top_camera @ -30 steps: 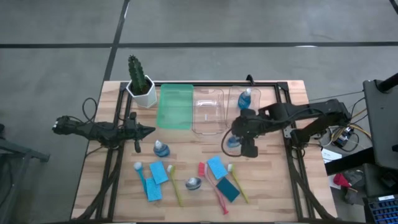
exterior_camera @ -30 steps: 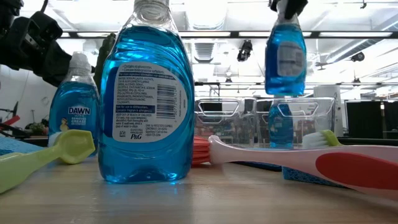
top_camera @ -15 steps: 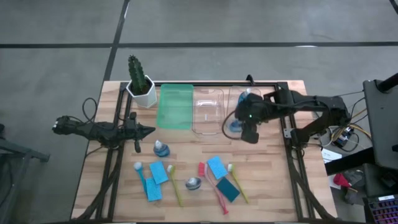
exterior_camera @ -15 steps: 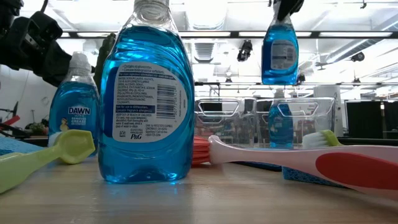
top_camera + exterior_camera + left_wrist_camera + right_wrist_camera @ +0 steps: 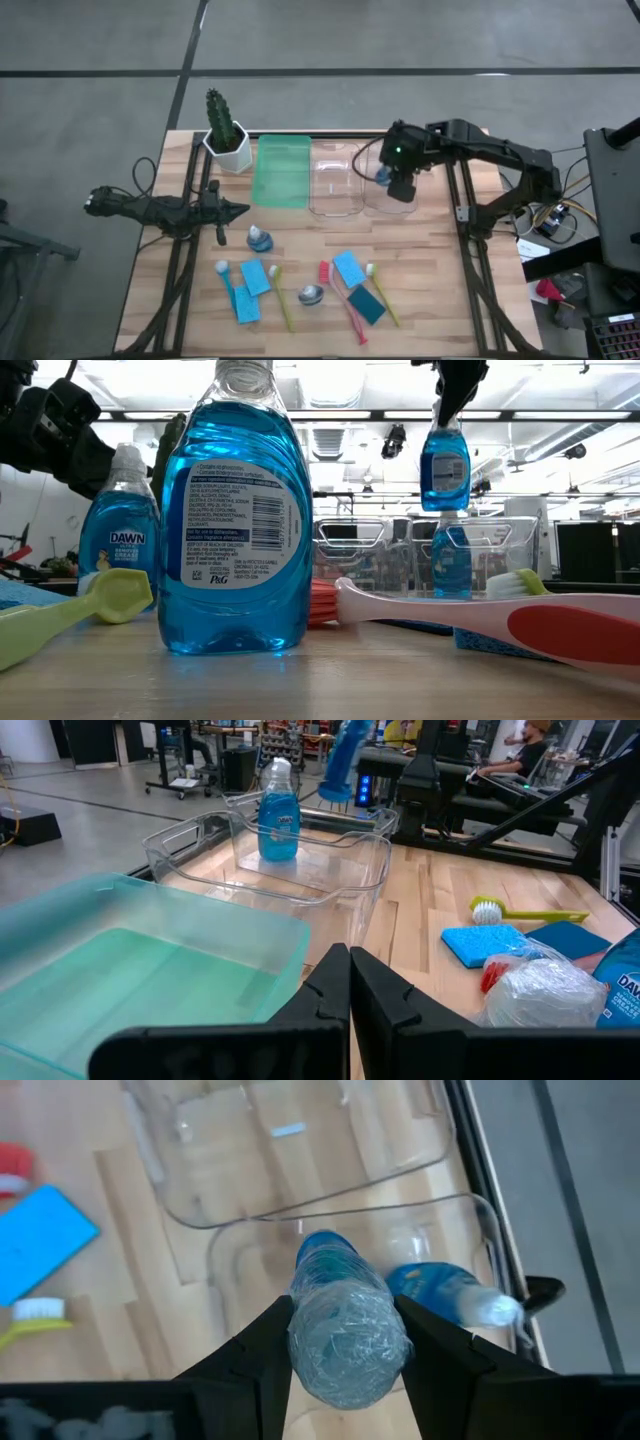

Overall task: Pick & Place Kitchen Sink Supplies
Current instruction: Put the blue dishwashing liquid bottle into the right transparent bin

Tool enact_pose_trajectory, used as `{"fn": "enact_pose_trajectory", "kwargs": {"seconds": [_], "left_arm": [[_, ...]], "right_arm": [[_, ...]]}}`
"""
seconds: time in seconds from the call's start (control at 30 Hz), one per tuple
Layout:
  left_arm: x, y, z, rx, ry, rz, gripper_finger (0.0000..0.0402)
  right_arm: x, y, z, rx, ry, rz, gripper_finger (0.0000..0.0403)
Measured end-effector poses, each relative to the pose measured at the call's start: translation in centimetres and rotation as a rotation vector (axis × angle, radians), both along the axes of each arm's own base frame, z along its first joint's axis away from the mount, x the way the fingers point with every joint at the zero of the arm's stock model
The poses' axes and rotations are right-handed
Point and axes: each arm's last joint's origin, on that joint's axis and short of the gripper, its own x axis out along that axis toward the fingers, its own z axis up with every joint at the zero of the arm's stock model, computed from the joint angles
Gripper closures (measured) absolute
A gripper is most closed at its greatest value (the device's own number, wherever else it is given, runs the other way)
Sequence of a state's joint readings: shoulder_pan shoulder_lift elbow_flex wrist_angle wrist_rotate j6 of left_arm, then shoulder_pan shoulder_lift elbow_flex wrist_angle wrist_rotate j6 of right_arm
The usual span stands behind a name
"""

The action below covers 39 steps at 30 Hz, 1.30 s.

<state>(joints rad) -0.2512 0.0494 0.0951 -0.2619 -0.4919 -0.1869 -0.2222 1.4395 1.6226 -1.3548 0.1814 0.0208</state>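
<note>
— While the left arm waits along the bench's left edge, its claw pinched together and empty, where is the right one?

— Over the clear bin nearest the bench's right edge. The right claw is clamped on a bottle's cap, so that held bottle hangs upright in the air above the bin.

— Anything inside that bin?

— One bottle stands upright in it, toward the far edge. The held one hangs just above it, apart from it.

— And the other supplies?

— On the bench nearer the front edge. Another bottle stands just beside the left claw, and a fourth sits farther front, near the middle. Two blue sponges lie left of centre with a blue brush and a yellow-green brush. Right of centre lie a blue sponge, a teal sponge, a pink brush and a second yellow-green brush.

— The other bins?

— A green bin and a second clear bin sit along the far edge, with a cactus at the far left corner.
</note>
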Motion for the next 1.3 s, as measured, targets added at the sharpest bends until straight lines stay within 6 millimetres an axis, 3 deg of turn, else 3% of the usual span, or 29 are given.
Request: {"fn": "enact_pose_trajectory", "kwargs": {"seconds": [0.37, 0.57, 1.03, 1.3], "left_arm": [[0.0, 0.0, 0.0, 0.000, 0.001, 0.000, 0.0396], [0.0, 0.0, 0.0, 0.000, 0.000, 0.000, 0.0396], [0.0, 0.0, 0.0, 0.000, 0.000, 0.000, 0.0396], [0.0, 0.0, 0.0, 0.000, 0.000, 0.000, 0.0396]], "right_arm": [[-0.9, -3.2, -1.2, 0.071, 0.008, -0.032, 0.0255], [-1.4, -3.9, -2.9, 0.114, -0.002, -0.026, 0.0255], [-5.2, -5.1, -6.2, 0.126, -0.073, -0.153, 0.0255], [-5.5, -6.0, -9.0, 0.193, -0.040, -0.196, 0.0255]]}}
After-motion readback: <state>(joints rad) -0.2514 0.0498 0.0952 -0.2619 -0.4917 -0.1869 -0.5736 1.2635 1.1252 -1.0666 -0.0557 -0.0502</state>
